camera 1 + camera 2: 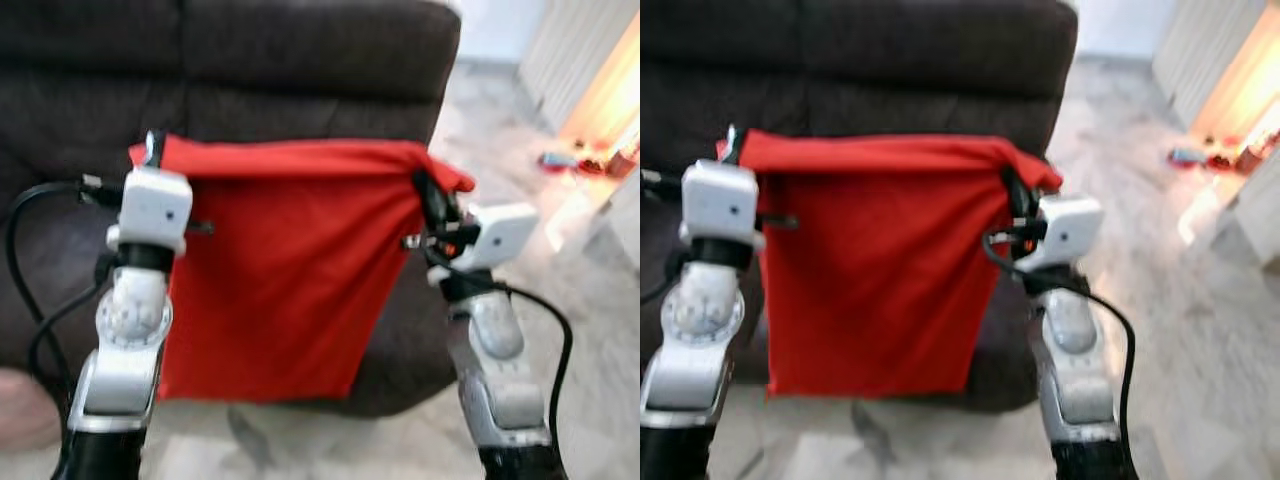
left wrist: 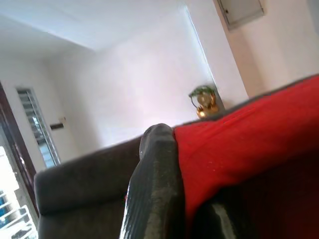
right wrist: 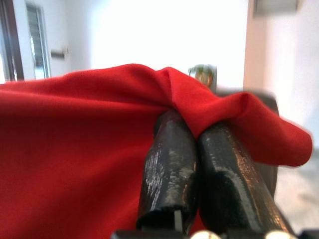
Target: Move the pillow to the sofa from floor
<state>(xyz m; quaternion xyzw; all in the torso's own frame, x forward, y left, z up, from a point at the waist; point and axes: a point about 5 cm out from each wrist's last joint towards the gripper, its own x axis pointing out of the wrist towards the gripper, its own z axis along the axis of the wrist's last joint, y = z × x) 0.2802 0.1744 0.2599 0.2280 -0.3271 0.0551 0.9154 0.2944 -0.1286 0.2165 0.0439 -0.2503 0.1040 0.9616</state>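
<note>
The flat red fabric pillow (image 1: 290, 280) hangs clear of the floor, stretched between both grippers in front of the dark brown upholstered sofa (image 1: 300, 70). The left gripper (image 1: 153, 150) pinches the top left corner; the right gripper (image 1: 432, 198) is clamped on the top right corner, fingers (image 3: 169, 164) pressed together over a fold of cloth.

Risks, as judged:
- Both holds take only thin fabric at the corners. A jerk or uneven lift could pull a corner free, leaving the pillow dangling from one gripper or back on the pale marble-patterned floor (image 1: 590, 330).
- The lower edge hangs below the seat front; advancing without raising it could snag it there.
- Letting go too near the seat edge could let it slide off.
</note>
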